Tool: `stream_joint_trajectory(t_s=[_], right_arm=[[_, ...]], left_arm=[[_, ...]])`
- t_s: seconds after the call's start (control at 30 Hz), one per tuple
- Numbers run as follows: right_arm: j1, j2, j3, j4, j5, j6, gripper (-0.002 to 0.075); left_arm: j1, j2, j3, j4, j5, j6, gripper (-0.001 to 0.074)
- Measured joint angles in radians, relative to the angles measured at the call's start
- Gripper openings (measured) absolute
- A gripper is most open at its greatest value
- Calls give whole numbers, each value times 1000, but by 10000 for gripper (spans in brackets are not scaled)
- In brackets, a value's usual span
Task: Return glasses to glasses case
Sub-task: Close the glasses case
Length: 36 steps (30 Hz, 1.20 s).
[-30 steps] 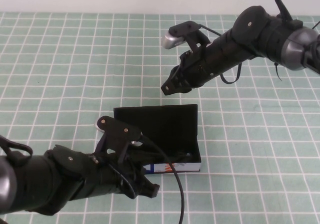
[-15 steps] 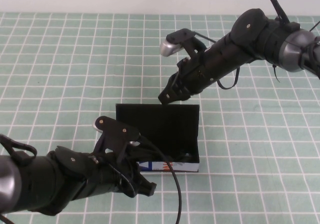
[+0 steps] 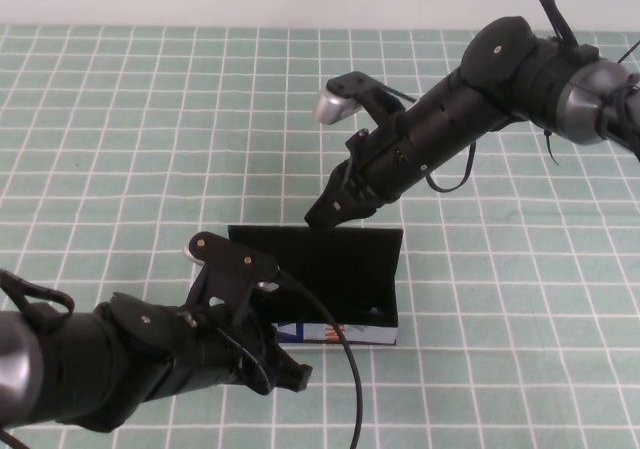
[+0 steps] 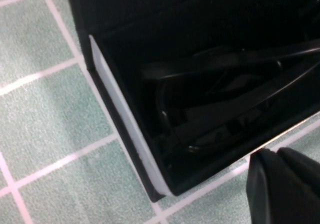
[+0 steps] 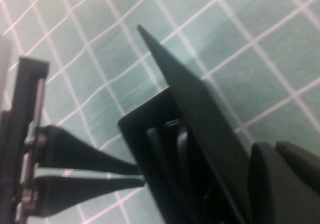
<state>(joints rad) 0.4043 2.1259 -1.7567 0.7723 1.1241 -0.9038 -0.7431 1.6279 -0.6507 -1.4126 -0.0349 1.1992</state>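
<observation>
The counter (image 3: 120,119), covered in a green cloth with a white grid, carries the glasses case (image 3: 330,269) near its middle, lid raised and tilted back, white printed front facing the robot. The left arm lies low across the near side and hides the case's near left corner, its left pincer (image 3: 285,364) just in front of the case – fingers together, holding nothing – while the right pincer (image 3: 325,209), closed and empty, reaches down from the far right to the lid's top edge. The glasses (image 4: 220,99) lie folded inside the case, dark against its black lining.
</observation>
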Motion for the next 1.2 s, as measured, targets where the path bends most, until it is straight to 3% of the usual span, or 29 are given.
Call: stream_joint_trajectory(t_s=[0.53, 1.2], right_arm=[[100, 17, 0, -5, 66, -37, -11], [104, 77, 0, -36, 35, 46, -11]], left_arm=[[0, 0, 0, -2, -6, 0, -2], [0, -6, 0, -7, 66, 0, -2]])
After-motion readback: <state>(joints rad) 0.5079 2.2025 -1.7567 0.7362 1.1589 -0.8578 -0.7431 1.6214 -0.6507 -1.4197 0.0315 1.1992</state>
